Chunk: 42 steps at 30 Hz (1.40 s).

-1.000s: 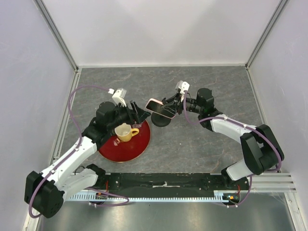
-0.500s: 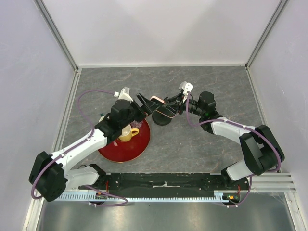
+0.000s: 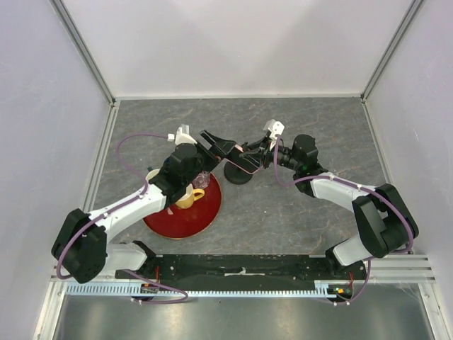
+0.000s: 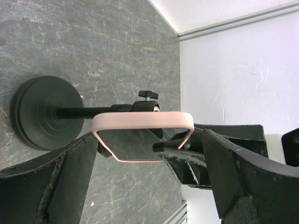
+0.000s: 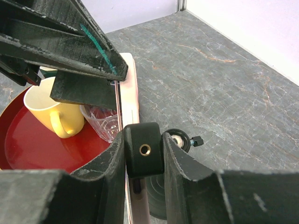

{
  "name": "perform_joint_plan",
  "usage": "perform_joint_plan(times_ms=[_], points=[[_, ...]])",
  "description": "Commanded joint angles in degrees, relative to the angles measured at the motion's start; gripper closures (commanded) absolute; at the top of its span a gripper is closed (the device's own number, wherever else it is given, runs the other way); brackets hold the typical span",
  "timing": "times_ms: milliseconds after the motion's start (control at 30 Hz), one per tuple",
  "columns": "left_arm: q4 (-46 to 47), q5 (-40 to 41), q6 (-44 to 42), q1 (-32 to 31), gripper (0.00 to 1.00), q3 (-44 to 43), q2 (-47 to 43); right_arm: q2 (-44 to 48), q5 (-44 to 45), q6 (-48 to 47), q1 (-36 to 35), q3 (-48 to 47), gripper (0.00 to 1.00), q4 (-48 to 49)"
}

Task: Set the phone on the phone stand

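The phone (image 3: 244,163), black screen with a pink rim, sits against the clamp head of the black phone stand (image 3: 237,176), above the stand's disc base. My right gripper (image 3: 253,157) is shut on the clamp head (image 5: 144,149), and the phone's pink edge (image 5: 130,88) runs just left of it. In the left wrist view the phone (image 4: 140,144) hangs between the spread fingers of my left gripper (image 4: 149,137), with the disc base (image 4: 46,112) and post behind. My left gripper (image 3: 225,147) is open, its jaws on either side of the phone's far end.
A red round tray (image 3: 180,219) lies left of the stand with a yellow mug (image 3: 184,198) and a clear plastic cup (image 3: 200,182) on it. In the right wrist view the cup (image 5: 100,121) stands close beside the phone. White walls enclose the grey table.
My left gripper has swung from over the tray rightward and forward to straddle the phone. The right gripper has shifted slightly, still at the stand's head.
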<state>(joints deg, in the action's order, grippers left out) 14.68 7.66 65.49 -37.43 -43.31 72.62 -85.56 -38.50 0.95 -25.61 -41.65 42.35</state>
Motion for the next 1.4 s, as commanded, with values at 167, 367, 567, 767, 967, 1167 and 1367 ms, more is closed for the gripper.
perform_joint_plan(times_ms=[167, 367, 567, 767, 967, 1167, 1367], points=[[9.67, 3.24, 3.15, -0.28, 0.02, -0.37, 2.96, 0.22, -1.31, 0.81, 0.03, -0.27, 0.97, -2.18], [10.64, 2.62, -0.1, -0.71, 0.02, -0.55, 4.9, 0.22, -1.93, 0.89, -0.15, -0.54, 0.94, -2.44], [10.99, 3.23, -11.95, -1.59, 0.66, -2.04, 5.34, 0.48, -1.4, 2.12, -0.15, -1.07, 0.52, -3.15], [5.63, 7.53, -25.4, -4.66, 0.98, -5.03, 4.37, 2.32, -0.79, 4.06, -0.15, -2.38, 0.1, -5.43], [1.42, 14.04, -36.65, -8.97, 0.98, -8.45, 6.12, 8.65, 4.9, 9.68, 0.64, -2.21, 0.02, -6.92], [-2.62, 15.54, -48.78, -10.64, 0.98, -14.25, 10.78, 16.38, 14.05, 19.07, 6.96, 1.38, 0.02, -6.4], [-3.52, 16.86, -61.61, -11.61, 0.98, -17.24, 13.77, 11.49, 17.68, 28.83, 17.33, 0.43, 0.02, -11.67]])
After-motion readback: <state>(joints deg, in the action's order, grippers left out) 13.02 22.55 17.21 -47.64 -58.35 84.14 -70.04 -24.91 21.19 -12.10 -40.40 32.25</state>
